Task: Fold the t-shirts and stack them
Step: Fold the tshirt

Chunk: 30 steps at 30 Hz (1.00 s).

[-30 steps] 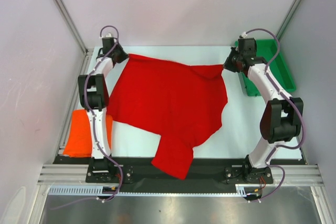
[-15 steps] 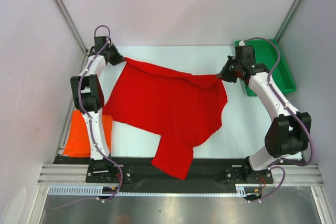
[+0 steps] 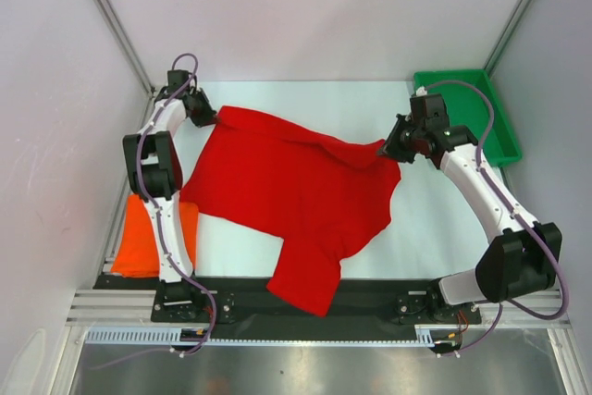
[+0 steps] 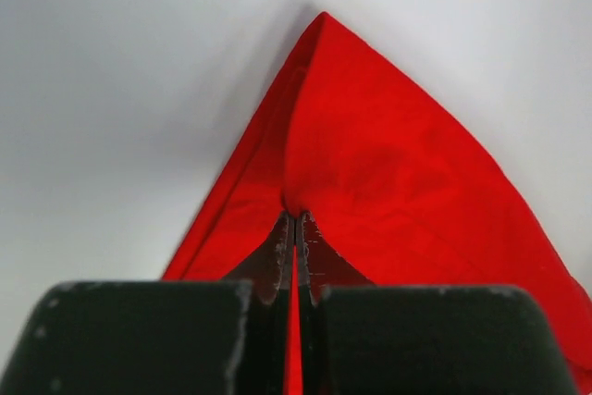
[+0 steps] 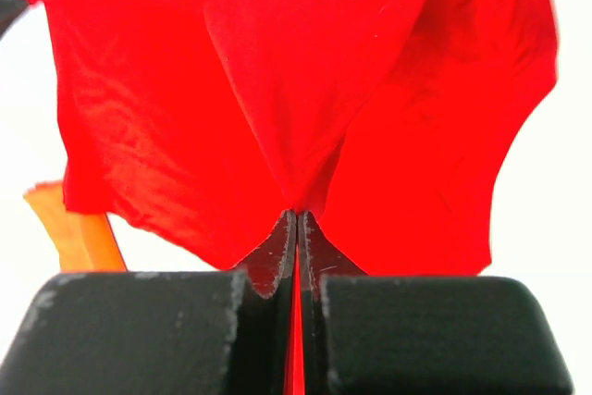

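Observation:
The red t-shirt lies spread over the white table, one sleeve hanging over the near edge. My left gripper is shut on its far left corner; in the left wrist view the cloth is pinched between the closed fingertips. My right gripper is shut on its far right corner, the cloth hanging from the closed fingertips. The orange t-shirt lies folded at the near left, partly behind the left arm; a bit of it shows in the right wrist view.
A green plastic tray stands at the far right, behind the right arm. Aluminium frame posts and pale walls close in the table on the left, right and back. The black base rail runs along the near edge.
Both grippers have moved towards the near side with the shirt's far edge, the right one farther. The right arm has folded back and the far edge now sags between them.

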### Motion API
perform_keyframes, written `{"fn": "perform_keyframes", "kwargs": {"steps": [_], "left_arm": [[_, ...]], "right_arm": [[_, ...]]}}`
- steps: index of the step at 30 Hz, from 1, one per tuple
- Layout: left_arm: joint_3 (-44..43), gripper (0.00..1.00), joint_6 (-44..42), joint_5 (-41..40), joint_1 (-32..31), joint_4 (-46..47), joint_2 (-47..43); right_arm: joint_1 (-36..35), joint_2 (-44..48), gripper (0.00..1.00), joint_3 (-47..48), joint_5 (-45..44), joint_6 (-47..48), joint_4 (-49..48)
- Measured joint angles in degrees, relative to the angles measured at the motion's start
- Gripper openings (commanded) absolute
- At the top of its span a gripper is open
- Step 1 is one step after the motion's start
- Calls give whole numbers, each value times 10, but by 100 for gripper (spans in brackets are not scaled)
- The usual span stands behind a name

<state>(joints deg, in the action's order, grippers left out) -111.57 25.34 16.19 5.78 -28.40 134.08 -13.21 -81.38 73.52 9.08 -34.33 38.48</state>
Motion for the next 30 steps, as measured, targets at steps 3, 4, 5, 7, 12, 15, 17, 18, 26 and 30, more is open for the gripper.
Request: {"fn": "perform_keyframes", "kwargs": {"steps": [3,4,5,7,12,15,17,18,26,30], "left_arm": [[0,0,-10,-6,3,-13,-3],[0,0,-15,-8,5,-17,-5],[0,0,-17,-9,7,-21,-6],[-1,0,-21,-10,13,-27,-10],[-2,0,-29,-9,34,-35,-24],[-2,0,-31,-7,40,-40,-31],[-2,0,-33,-6,41,-41,-33],[-2,0,-34,-5,41,-42,-33],[6,1,-35,6,41,-48,-33],[16,0,-37,6,41,-51,-33]], "right_arm": [[-9,12,0,-15,5,0,10],[-9,14,0,-19,6,0,12],[-9,16,0,-22,6,0,15],[-9,16,0,-24,6,1,21],[-9,20,0,-24,5,9,35],[-9,24,0,-25,5,16,44],[-9,27,0,-30,7,18,44],[-9,29,0,-35,7,18,45],[-10,32,0,-62,9,20,45],[-11,32,0,-68,11,20,44]]}}
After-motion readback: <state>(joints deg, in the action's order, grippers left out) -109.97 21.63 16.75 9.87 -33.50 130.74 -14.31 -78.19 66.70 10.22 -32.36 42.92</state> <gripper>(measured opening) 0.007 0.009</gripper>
